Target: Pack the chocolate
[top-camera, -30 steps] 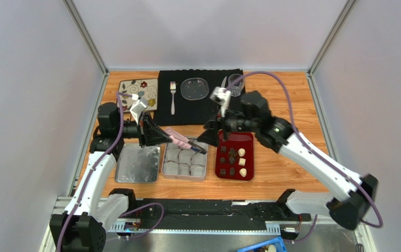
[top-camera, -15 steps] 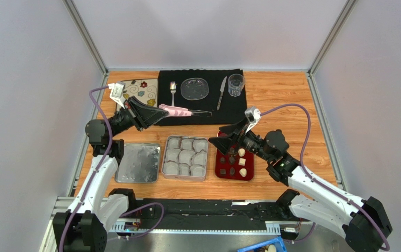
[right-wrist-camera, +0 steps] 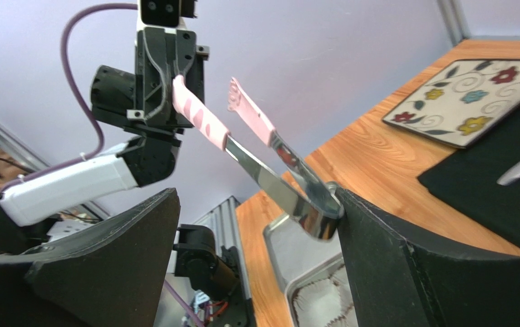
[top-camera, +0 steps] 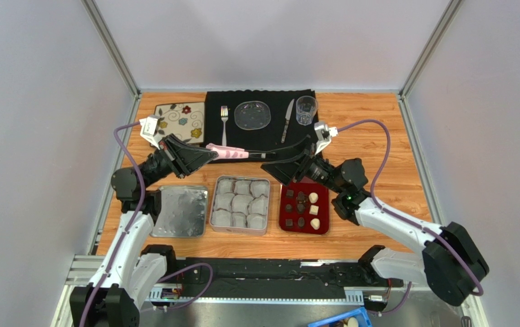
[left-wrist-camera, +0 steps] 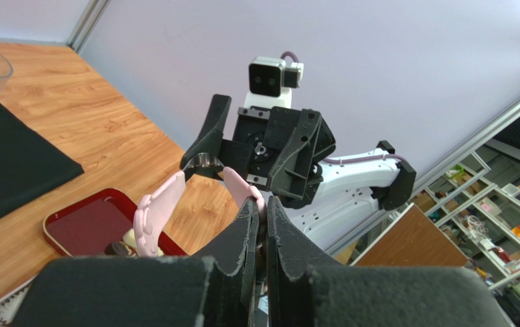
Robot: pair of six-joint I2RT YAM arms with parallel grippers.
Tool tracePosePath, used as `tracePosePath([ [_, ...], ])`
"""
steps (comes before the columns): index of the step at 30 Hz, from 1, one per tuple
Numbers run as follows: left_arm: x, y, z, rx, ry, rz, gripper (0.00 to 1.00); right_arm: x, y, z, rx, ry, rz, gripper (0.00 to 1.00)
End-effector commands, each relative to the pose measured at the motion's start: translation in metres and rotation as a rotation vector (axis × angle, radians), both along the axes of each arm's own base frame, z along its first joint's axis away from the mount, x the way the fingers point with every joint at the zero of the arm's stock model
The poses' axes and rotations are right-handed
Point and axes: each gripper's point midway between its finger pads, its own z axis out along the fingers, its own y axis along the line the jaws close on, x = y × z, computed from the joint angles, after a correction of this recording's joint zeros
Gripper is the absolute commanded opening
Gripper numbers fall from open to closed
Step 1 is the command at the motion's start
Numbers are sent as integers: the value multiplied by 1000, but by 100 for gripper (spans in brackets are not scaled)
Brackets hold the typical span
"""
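Observation:
The chocolate [top-camera: 301,199], dark and cream-white bite-size pieces, lies in a red tray [top-camera: 324,187] right of centre; a few pieces [left-wrist-camera: 124,240] show in the left wrist view. Pink-tipped metal tongs [top-camera: 232,150] hang level in the air behind the tin [top-camera: 210,211]. My left gripper [top-camera: 207,152] [left-wrist-camera: 261,204] is shut on one pink arm of the tongs [left-wrist-camera: 243,189]. My right gripper [top-camera: 278,163] [right-wrist-camera: 259,197] is open around the tongs' metal bend [right-wrist-camera: 317,214], which rests against one finger [right-wrist-camera: 406,266].
The tin holds several crinkled white paper cups [top-camera: 241,203]. Its flat lid [top-camera: 179,211] lies to its left. At the back a black mat [top-camera: 263,139] carries a fork [top-camera: 224,126], a glass plate [top-camera: 252,114], a knife [top-camera: 287,121] and a glass [top-camera: 305,109], beside a floral tile [top-camera: 179,121].
My left gripper has carried the tongs up from over the tin and levelled them. My right gripper opened wider and came up round the tongs' metal end.

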Motion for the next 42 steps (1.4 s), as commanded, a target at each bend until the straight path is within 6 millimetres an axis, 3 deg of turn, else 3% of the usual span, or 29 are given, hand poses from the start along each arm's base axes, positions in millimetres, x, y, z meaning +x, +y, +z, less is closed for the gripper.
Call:
tracePosePath([
  [1, -8, 2, 12, -28, -57, 10, 0, -6, 9, 43, 131, -48, 97, 87],
  [9, -11, 2, 10, -28, -62, 7, 0, 0, 20, 43, 218, -17, 170, 86],
  [18, -13, 2, 2, -26, -50, 9, 0, 2, 28, 46, 218, -20, 208, 75],
  [29, -12, 3, -2, -23, -54, 17, 0, -5, 47, 28, 118, 32, 279, 62],
  [38, -13, 2, -2, -17, -63, 13, 0, -5, 50, 20, 76, 55, 286, 59],
  [42, -13, 2, -4, -16, -60, 12, 0, -4, 50, 19, 78, 60, 280, 53],
])
